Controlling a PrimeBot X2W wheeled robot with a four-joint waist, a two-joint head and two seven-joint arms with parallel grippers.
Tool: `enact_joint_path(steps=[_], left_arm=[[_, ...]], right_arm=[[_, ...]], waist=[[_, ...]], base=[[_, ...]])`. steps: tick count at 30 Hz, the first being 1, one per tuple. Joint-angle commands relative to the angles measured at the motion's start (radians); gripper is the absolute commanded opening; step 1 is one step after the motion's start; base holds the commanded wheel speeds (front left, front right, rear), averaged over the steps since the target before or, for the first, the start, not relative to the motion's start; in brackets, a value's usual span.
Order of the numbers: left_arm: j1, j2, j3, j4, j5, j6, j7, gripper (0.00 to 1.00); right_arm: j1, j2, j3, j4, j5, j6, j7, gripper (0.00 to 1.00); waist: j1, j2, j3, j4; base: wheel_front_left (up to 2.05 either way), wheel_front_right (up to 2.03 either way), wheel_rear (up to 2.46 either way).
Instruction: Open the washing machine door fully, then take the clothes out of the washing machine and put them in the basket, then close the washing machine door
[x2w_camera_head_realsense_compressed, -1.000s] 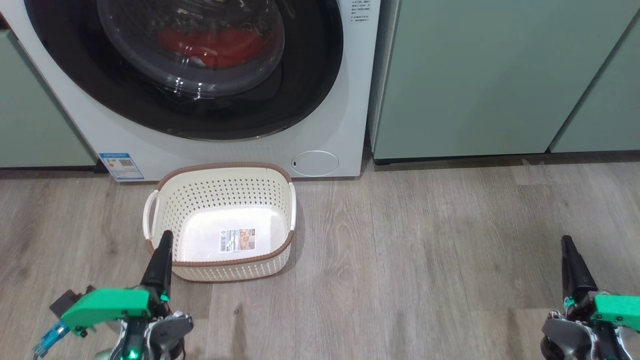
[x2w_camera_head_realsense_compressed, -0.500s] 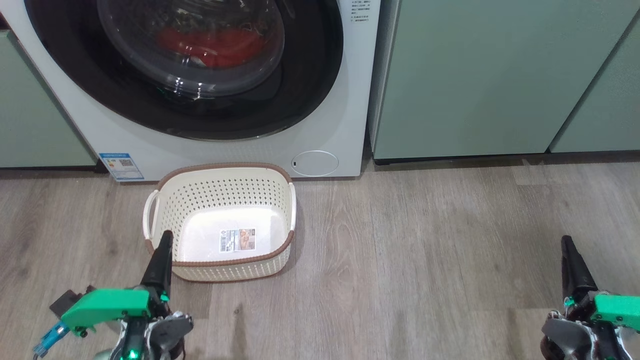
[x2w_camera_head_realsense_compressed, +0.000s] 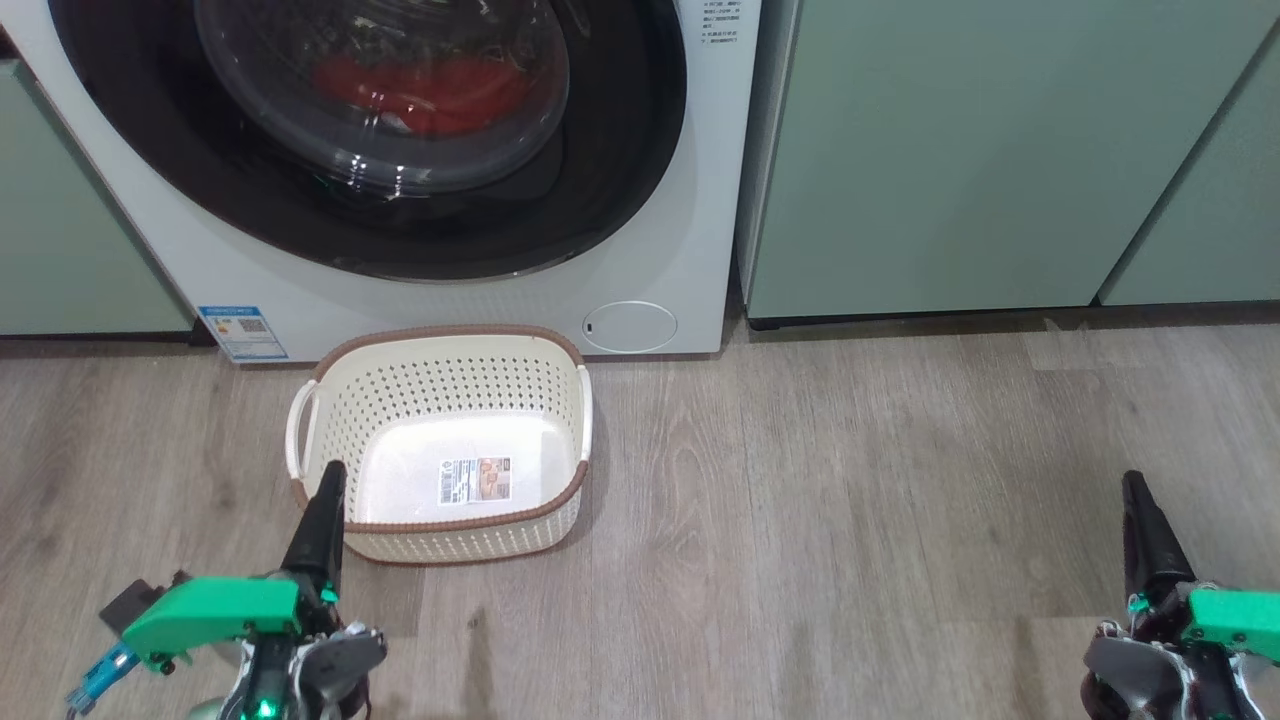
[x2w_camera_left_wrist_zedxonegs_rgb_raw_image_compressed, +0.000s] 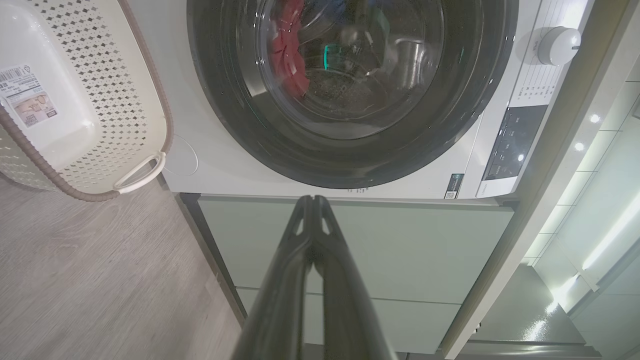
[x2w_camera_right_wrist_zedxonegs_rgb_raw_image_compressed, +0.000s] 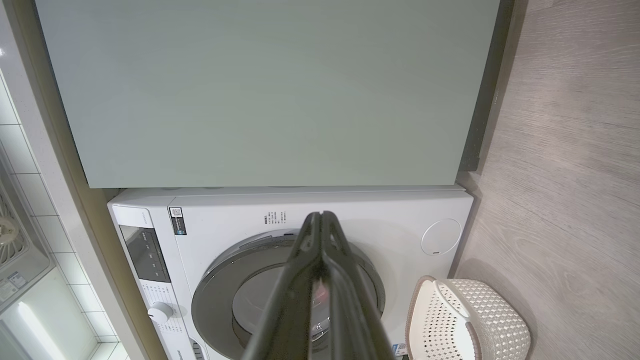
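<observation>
The white washing machine (x2w_camera_head_realsense_compressed: 660, 250) stands ahead with its round black-rimmed door (x2w_camera_head_realsense_compressed: 620, 150) closed against the front. Red clothes (x2w_camera_head_realsense_compressed: 420, 90) show through the bulging glass, and as a red patch (x2w_camera_left_wrist_zedxonegs_rgb_raw_image_compressed: 287, 55) in the left wrist view. An empty cream perforated basket (x2w_camera_head_realsense_compressed: 440, 350) with a brown rim sits on the floor just in front of the machine. My left gripper (x2w_camera_head_realsense_compressed: 328, 475) is shut, high above the basket's near-left corner. Far off at the lower right, my right gripper (x2w_camera_head_realsense_compressed: 1132, 485) is shut over bare floor. Both pairs of fingers (x2w_camera_left_wrist_zedxonegs_rgb_raw_image_compressed: 312, 200) (x2w_camera_right_wrist_zedxonegs_rgb_raw_image_compressed: 322, 215) are pressed together, holding nothing.
Pale green cabinets (x2w_camera_head_realsense_compressed: 950, 150) flank the machine on both sides. Grey wood-look floor (x2w_camera_head_realsense_compressed: 850, 500) stretches between the basket and my right gripper. A small round hatch (x2w_camera_head_realsense_compressed: 630, 326) sits at the machine's lower right corner, and a control panel with a knob (x2w_camera_left_wrist_zedxonegs_rgb_raw_image_compressed: 557, 45) tops the front.
</observation>
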Motion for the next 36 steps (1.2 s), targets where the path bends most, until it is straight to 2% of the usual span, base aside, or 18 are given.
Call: enact_joint_path(steps=[1,17,18,23,36], left_arm=[[-0.054,0.006,0.032,-0.036,-0.005,0.001,0.006,0.00],[-0.054,0.006,0.032,-0.036,-0.005,0.001,0.006,0.00],[0.000,0.000,0.000,0.000,0.000,0.000,0.000,1.00],[0.048,-0.006,-0.002,0.069,0.000,0.000,-0.001,1.00],[0.032,-0.005,-0.007,0.053,0.066,0.000,-0.039,1.00]], right_arm=[[-0.046,-0.006,0.024,-0.041,0.006,-0.001,0.005,0.00],[-0.046,-0.006,0.024,-0.041,0.006,-0.001,0.005,0.00],[0.000,0.000,0.000,0.000,0.000,0.000,0.000,1.00],[0.032,0.005,0.001,0.072,0.000,0.000,-0.001,1.00],[0.022,0.004,0.025,0.050,-0.035,0.000,-0.039,1.00]], waist=[[0.0000,-0.0001,0.000,0.000],[0.0000,-0.0001,0.000,0.000],[0.0000,-0.0001,0.000,0.000],[0.0000,-0.0001,0.000,0.000],[0.0000,-0.0001,0.003,0.001]], base=[[0.00,0.00,0.00],[0.00,0.00,0.00],[0.00,0.00,0.00],[0.00,0.00,0.00],[0.00,0.00,0.00]])
